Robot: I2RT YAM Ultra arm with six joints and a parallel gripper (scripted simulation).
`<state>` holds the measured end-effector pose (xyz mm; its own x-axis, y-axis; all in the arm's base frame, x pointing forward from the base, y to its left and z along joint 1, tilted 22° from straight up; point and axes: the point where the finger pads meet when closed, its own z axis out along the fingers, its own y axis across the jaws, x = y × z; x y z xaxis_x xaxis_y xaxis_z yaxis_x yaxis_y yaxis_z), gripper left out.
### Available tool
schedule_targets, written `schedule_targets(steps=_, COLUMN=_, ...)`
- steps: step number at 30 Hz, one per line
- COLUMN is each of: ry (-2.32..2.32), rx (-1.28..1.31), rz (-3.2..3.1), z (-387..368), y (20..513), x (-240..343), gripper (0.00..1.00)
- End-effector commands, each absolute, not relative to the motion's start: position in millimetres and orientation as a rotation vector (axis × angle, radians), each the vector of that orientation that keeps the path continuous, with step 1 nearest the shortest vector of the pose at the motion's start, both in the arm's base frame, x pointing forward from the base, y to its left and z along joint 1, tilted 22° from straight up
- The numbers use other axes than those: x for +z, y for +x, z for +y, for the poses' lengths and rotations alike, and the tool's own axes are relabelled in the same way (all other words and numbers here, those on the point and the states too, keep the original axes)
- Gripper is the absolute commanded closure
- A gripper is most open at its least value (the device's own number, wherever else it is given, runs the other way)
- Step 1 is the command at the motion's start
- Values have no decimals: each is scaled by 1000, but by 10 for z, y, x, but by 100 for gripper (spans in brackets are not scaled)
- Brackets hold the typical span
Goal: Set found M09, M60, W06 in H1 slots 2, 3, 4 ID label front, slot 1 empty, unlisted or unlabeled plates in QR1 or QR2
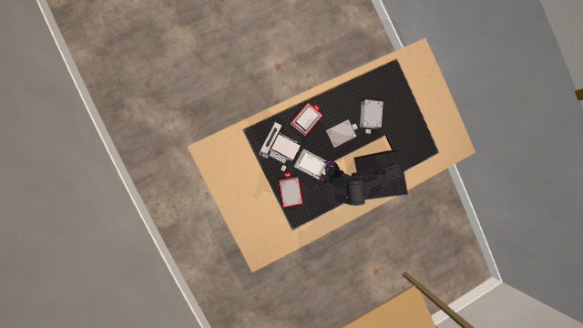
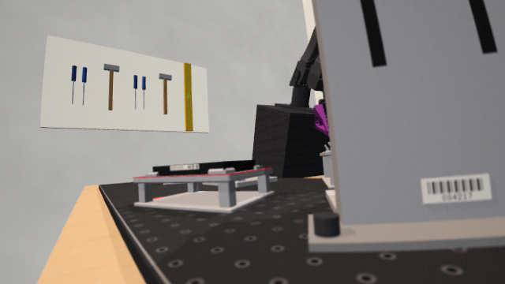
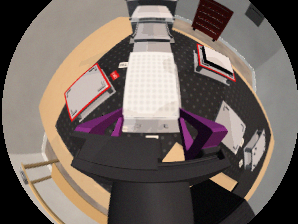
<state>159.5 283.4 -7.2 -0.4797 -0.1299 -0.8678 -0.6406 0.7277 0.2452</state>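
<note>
A white well plate [image 1: 311, 163] is held just above the landing nest just in front of the hotel H1 [image 1: 279, 145]. My gripper [image 1: 326, 169] is at the plate's near end. Its purple fingers stand wide, one against each long side, shut on the plate. The plate has been lifted off the nest. In the exterior view the hotel's grey wall [image 2: 414, 110] hides the plate and most of the gripper. I can read no plate ID.
Two red-rimmed quarantine nests stand to either side, one at the back [image 1: 306, 118] and one at the front [image 1: 291, 191]. Two grey nests [image 1: 341, 133] [image 1: 371, 114] lie to the right. A dark plate [image 2: 203, 166] shows by a red-rimmed nest. My arm's black base [image 1: 380, 175] stands behind me.
</note>
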Motion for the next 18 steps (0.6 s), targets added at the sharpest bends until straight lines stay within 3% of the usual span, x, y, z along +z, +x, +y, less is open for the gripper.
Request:
schedule_targets(steps=1, ry=-593, rx=683, rz=2019, z=2806, y=1592, x=-92, gripper=14)
schedule_targets(steps=18, ry=-593, rx=683, rz=2019, z=2753, y=1580, x=46, gripper=14)
